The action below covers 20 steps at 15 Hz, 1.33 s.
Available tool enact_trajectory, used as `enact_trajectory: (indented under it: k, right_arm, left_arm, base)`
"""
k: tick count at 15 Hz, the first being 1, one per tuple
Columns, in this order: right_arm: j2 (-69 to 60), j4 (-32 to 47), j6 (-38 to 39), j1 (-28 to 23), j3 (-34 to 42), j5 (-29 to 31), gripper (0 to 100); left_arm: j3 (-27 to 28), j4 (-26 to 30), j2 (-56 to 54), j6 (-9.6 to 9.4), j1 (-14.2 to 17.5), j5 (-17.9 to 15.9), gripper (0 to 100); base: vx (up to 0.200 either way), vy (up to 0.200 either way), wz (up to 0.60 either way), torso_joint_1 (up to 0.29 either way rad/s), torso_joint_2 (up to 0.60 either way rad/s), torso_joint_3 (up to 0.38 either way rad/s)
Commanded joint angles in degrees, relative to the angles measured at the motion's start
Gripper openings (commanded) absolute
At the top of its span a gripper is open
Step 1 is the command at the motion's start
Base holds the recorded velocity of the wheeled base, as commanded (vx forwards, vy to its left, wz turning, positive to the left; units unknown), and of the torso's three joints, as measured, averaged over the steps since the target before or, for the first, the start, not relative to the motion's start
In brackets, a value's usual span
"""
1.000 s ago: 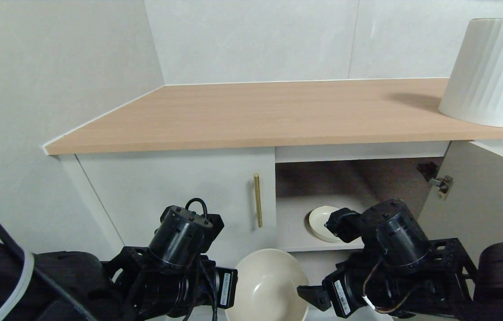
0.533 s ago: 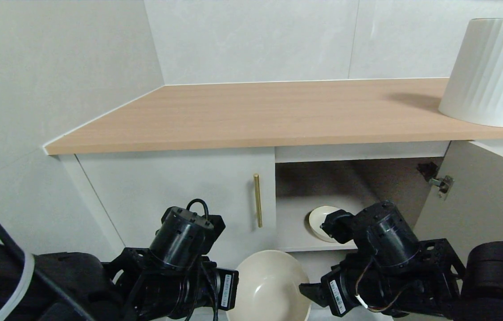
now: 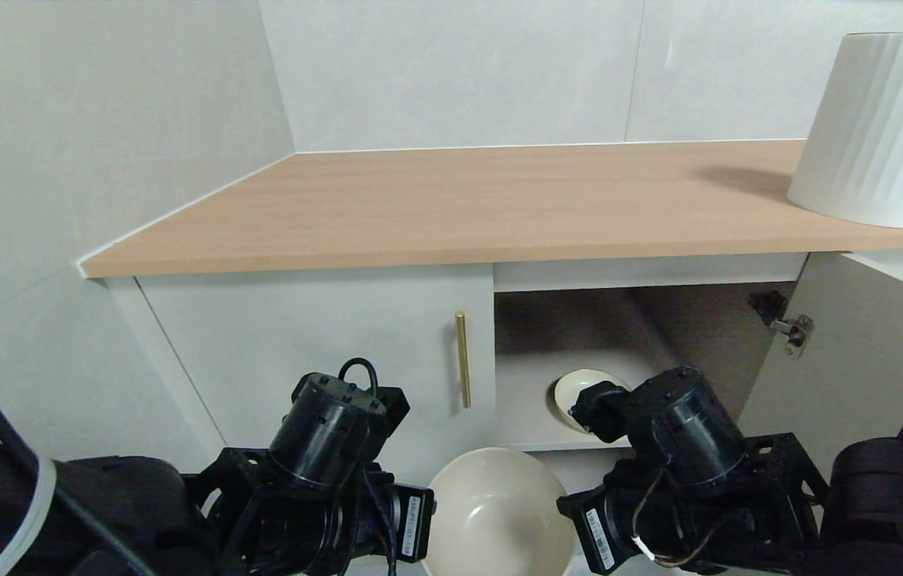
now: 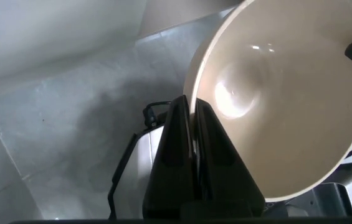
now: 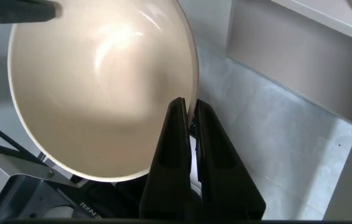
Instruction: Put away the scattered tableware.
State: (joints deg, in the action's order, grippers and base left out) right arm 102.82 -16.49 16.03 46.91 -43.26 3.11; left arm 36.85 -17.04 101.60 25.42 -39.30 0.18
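The left gripper [image 4: 192, 109] was clenched on the rim of a cream bowl [image 4: 281, 93], with one finger [image 4: 177, 143] outside the wall and the other inside. The right gripper [image 5: 189, 109] was clamped the same way on the opposite side of the rim, one finger [image 5: 174, 146] on each face of the wall. The bowl [image 3: 495, 512] was thus held between the two grippers, the left one at its left edge and the right one at its right edge.

The bowl's mouth was turned upward, toward the head camera, and the inside was seen bare and glossy. It was round, so no long axis could be given. It was held low, in front of the cabinet, over a pale tiled floor [image 5: 275, 124] and nearer than the front edge of the open compartment.

Inside that compartment a small cream dish [image 3: 575, 382] was seen lying flat on the shelf, partly hidden behind the right wrist and well apart from the bowl.

The right cabinet door [image 3: 859, 360] was swung open, with its hinge [image 3: 791, 330] exposed. The left door [image 3: 315, 344] was closed, with a brass handle [image 3: 461, 360] standing upright at its edge. A wooden countertop [image 3: 499, 200] ran above, and a white ribbed container [image 3: 883, 128] stood at its right end.
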Motion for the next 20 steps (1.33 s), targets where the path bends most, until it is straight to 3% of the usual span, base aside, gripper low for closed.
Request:
enact_trajectory:
  k: [1,4,5,14,20]
  right_arm:
    - [0.02,0.15,-0.03,0.02,0.11,0.14,0]
    - [0.02,0.15,-0.03,0.02,0.11,0.58,0]
    - [0.1,0.15,-0.03,0.02,0.11,0.93,0]
    - [2.21,0.23,-0.47,-0.33,0.2,2.43,0]
    - [8.98,0.32,-1.53,-7.36,-1.12,2.43,0]
  left_arm:
    - [0.06,0.08,-0.08,-0.02,0.02,0.17,0]
    - [-0.03,0.08,-0.17,-0.02,0.02,0.17,0]
    - [-0.03,0.08,-0.17,-0.02,0.02,0.17,100]
    - [0.06,0.08,-0.26,-0.02,0.02,0.17,100]
    - [0.06,0.08,-0.35,-0.02,0.02,0.17,100]
  base:
    - [0.0,0.0,0.0,0.0,0.0,0.0]
    - [0.0,0.0,0.0,0.0,0.0,0.0]
    - [0.0,0.0,0.0,0.0,0.0,0.0]
    - [0.0,0.0,0.0,0.0,0.0,0.0]
    - [0.0,0.0,0.0,0.0,0.0,0.0]
